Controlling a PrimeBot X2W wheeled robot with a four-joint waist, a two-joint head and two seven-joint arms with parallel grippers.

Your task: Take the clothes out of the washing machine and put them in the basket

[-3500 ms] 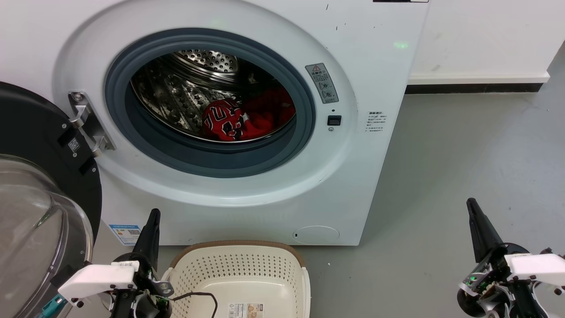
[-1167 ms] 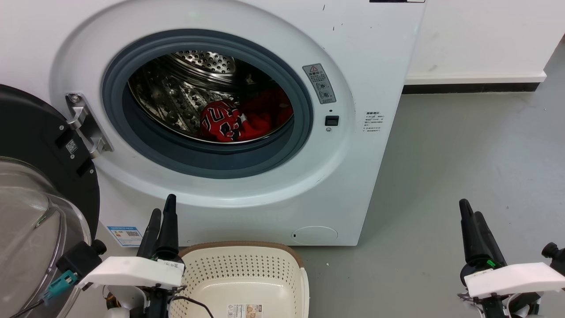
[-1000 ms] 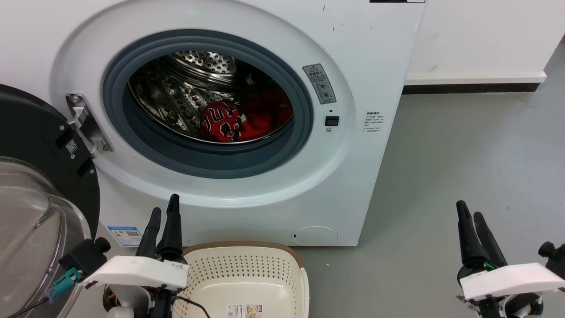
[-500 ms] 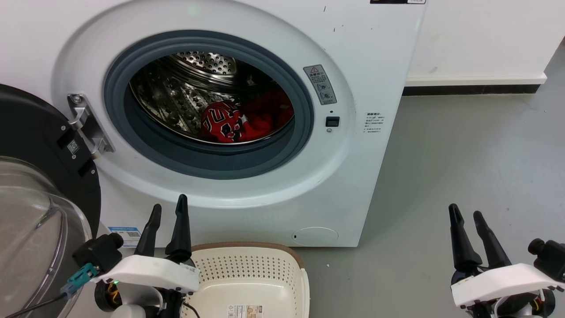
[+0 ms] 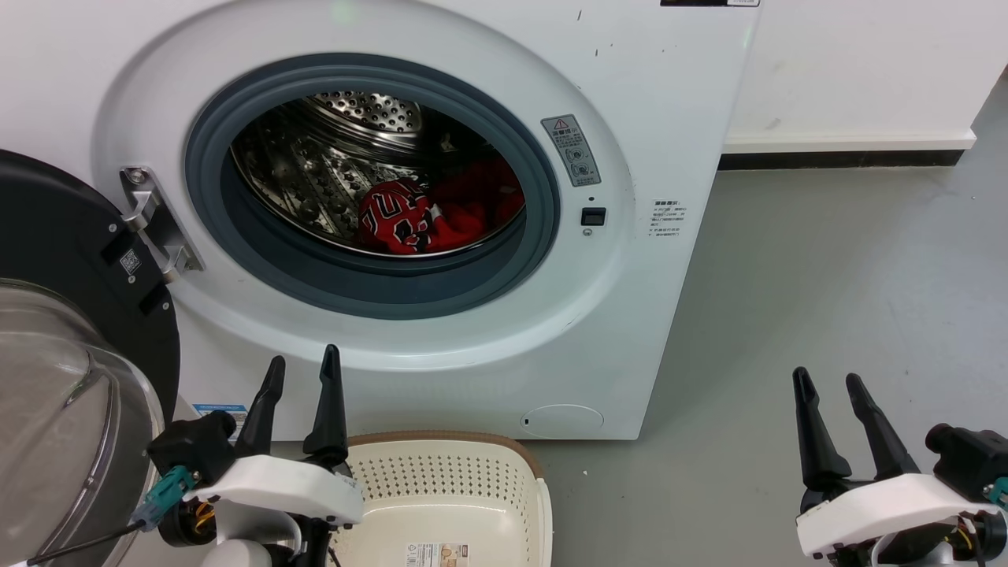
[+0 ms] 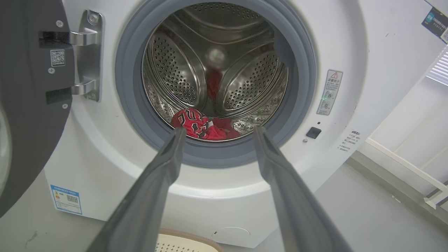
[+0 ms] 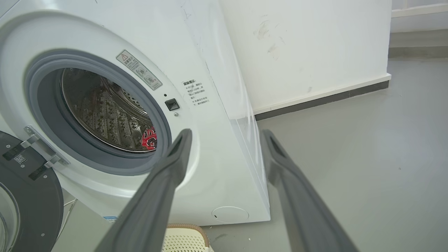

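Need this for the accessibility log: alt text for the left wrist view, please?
Two red garments lie low in the steel drum of an open white front-loading washing machine, framed by the open, empty left pincer. Its dark door hangs open at left; the rim of a cream basket peeks in below.

I see soft cloth clothes (image 5: 409, 222) on a shiny perforated steel drum (image 5: 307, 173); the washing machine (image 5: 677, 94) is glossy white, the basket (image 5: 441, 479) matt plastic.

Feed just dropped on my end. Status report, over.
Left gripper open, empty, by the basket. Right gripper open, empty. Clothes in washing machine drum, door open. Nothing blocking the porthole.
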